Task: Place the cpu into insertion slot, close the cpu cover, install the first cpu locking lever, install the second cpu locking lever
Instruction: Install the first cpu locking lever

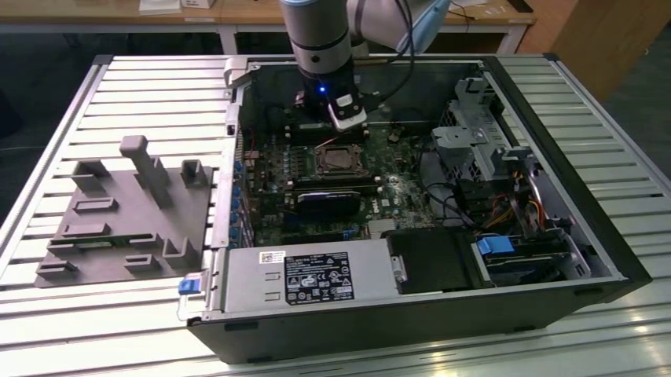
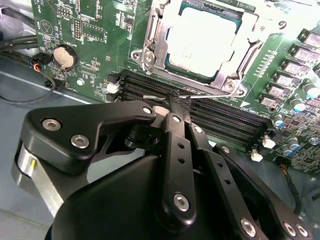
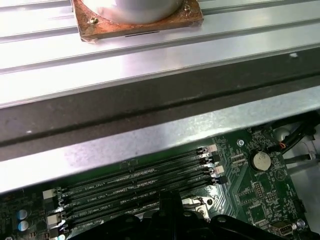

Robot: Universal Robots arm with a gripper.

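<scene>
The open computer case is lying on its side on the slatted metal worktop, with a grey fixture sitting beside it toward the edge at the exterior view's left. The arm is reaching down into the case, and the claw is hanging just beside the insertion slot near the middle of the motherboard. In the second wrist view the cpu is sitting flat in the slot, with the cpu cover lying down around it. The claw is showing its fingers drawn together, their tips touching a thin wire locking lever between the socket and the black memory slots; whether they are pinching it is unclear.
</scene>
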